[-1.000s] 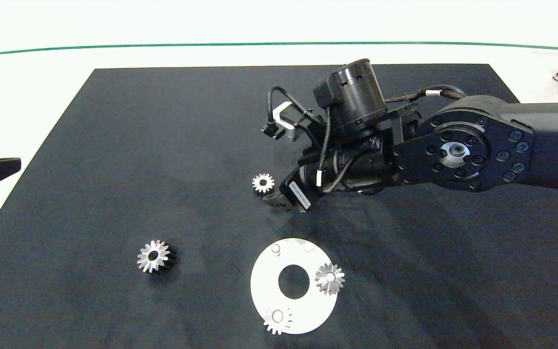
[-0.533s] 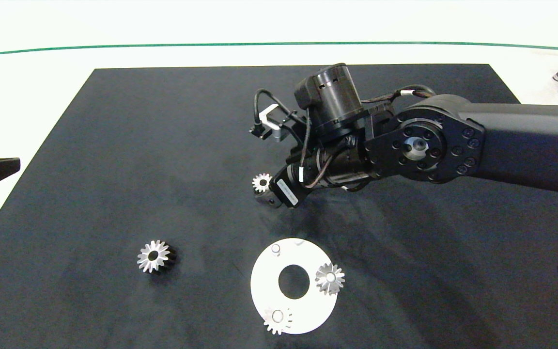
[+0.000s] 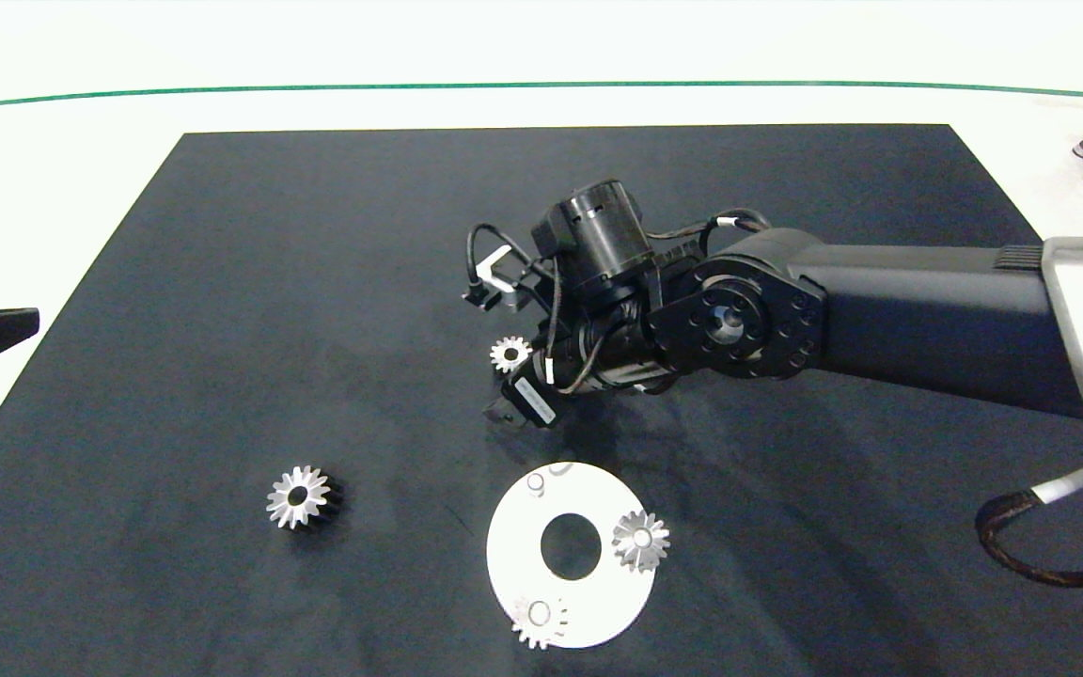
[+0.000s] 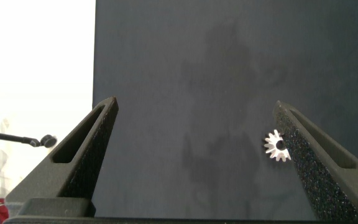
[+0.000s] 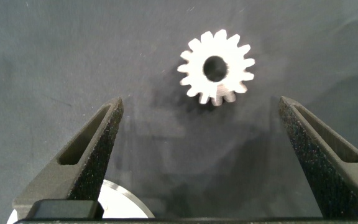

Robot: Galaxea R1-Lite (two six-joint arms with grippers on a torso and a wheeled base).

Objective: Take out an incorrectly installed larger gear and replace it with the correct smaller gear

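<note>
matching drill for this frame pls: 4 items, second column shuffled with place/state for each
1. smaller gear
2. larger gear
3. right gripper
4. left gripper

A. open, parked at the mat's left edge
B. loose on the mat, left of the white disc
C. open, down by a gear
D. on the mat, ahead of open fingers

Pairs: 1-D, 2-B, 3-C, 4-A

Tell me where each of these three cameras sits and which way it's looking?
Head view: above, facing down at the black table; the right arm and right gripper show.
Left wrist view: on the left arm at the table's edge, facing across it between open fingers.
Right wrist view: on the right arm, facing down.
Shared: the smaller gear appears in head and right wrist views.
</note>
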